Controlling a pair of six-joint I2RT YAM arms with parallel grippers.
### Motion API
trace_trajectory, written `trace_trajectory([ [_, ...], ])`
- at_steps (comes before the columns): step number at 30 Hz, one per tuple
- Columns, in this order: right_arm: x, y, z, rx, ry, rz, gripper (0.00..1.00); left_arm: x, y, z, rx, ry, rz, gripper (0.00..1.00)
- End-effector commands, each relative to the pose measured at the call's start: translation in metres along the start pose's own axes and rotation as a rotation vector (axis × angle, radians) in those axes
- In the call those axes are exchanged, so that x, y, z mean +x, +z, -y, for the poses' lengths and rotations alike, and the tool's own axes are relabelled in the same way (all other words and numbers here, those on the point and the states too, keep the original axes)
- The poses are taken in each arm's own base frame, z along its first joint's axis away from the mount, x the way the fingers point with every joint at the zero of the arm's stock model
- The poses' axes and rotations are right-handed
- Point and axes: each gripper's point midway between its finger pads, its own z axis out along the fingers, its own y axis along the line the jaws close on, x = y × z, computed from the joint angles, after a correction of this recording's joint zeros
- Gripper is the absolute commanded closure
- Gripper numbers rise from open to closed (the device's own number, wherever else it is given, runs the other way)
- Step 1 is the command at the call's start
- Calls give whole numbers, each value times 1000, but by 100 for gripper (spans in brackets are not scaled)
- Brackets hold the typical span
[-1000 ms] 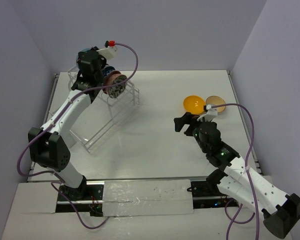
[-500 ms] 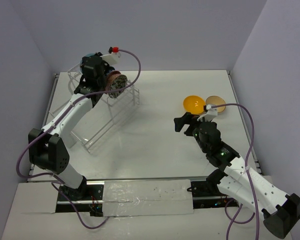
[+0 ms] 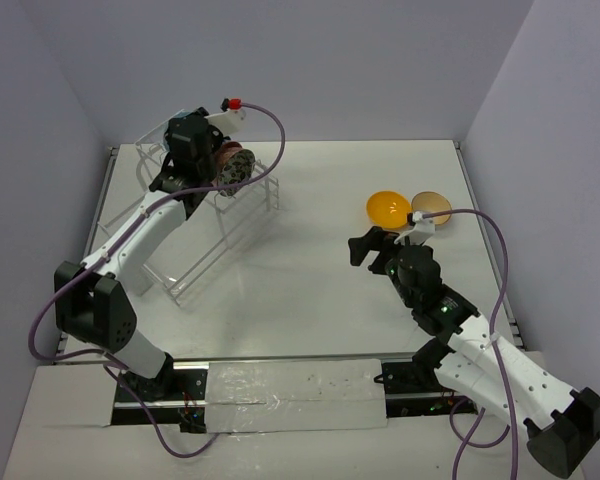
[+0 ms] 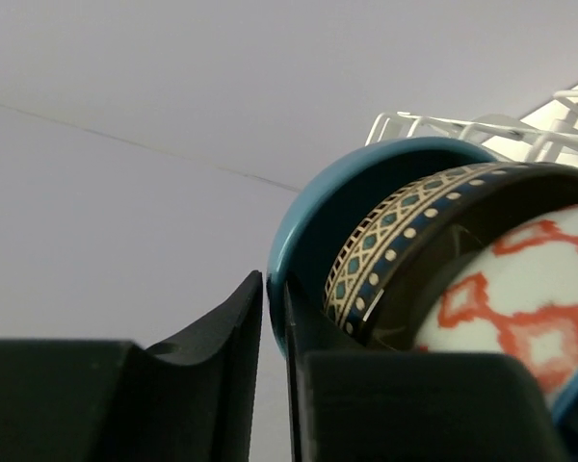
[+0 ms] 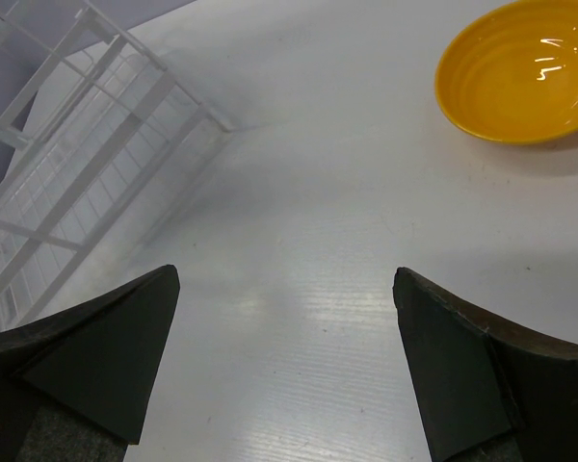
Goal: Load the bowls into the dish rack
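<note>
At the far left corner of the table (image 3: 310, 300), the left gripper (image 4: 275, 289) straddles the rim of the teal bowl (image 4: 313, 221), which stands on edge in the dish rack (image 3: 250, 190). Its fingers are a sliver apart, and whether they grip cannot be told. The right gripper (image 5: 285, 279), spread wide and empty, hovers near the orange-yellow bowl (image 5: 520, 72). That bowl looks the likely next pick, calling for a descent over its rim.

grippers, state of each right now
Left gripper: barely parted around the teal bowl rim, grip cannot be told
Right gripper: open, empty
</note>
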Motion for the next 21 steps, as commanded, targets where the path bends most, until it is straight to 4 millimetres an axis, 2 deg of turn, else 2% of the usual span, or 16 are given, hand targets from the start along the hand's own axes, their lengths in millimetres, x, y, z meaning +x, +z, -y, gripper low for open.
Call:
trace_trajectory([
  [1,-7,-3,-2,-11,15,29,0,-11,-14,-13,-7,-59,41,79],
  [12,-8,-5,-1,-11,17,36,0,-15,-19,-17,11,-106,62,67],
  [21,-11,-6,-3,-16,16,40,0,-24,-25,-34,-7,-176,87,53],
])
